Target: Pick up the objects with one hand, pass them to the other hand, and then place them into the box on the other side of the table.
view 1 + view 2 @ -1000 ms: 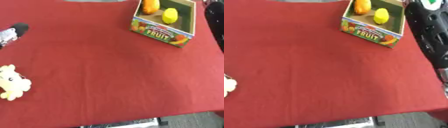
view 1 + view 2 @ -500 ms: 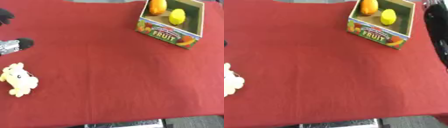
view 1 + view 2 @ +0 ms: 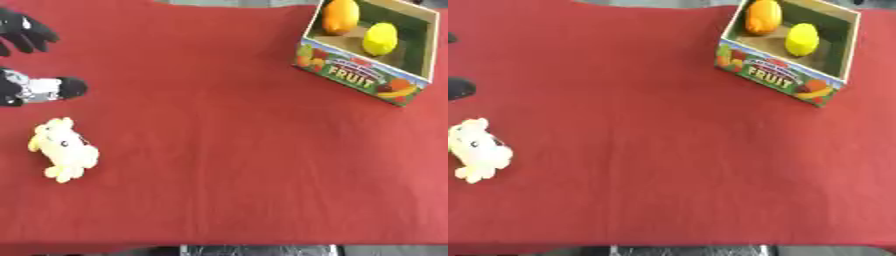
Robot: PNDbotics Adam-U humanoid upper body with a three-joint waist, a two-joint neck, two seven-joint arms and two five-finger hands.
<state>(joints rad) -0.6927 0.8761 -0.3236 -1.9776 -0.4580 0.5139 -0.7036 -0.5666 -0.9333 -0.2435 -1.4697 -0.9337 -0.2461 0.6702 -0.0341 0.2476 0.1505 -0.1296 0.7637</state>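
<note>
- One item is left loose on the red cloth-covered table (image 3: 219,150): a small pale-yellow plush animal toy (image 3: 63,149), lying on its side near the robot's left edge, well apart from the box.
- Open-topped cardboard box printed "FRUIT" (image 3: 360,76) sits at the far right corner, turned askew. Being on the opposite side from the toy, it likely forces the hand-to-hand pass the task asks for.
- Inside the box: an orange round fruit (image 3: 340,16) at the far end and a yellow lemon-shaped fruit (image 3: 380,38) just beside it. Judged as already delivered.
- Robot's black left hand (image 3: 26,35) enters at the upper left edge, above and beyond the plush, not touching it. Dark fingers are spread apart, with a silver-jointed digit (image 3: 44,89) pointing toward the table centre; nothing is held, so I read the hand as unclenched and positioned for a reach down onto the toy.
- Right hand: absent from both views.
- Judgement: pick-up of the plush not yet begun; the soft, irregular body should yield under the fingers.
</note>
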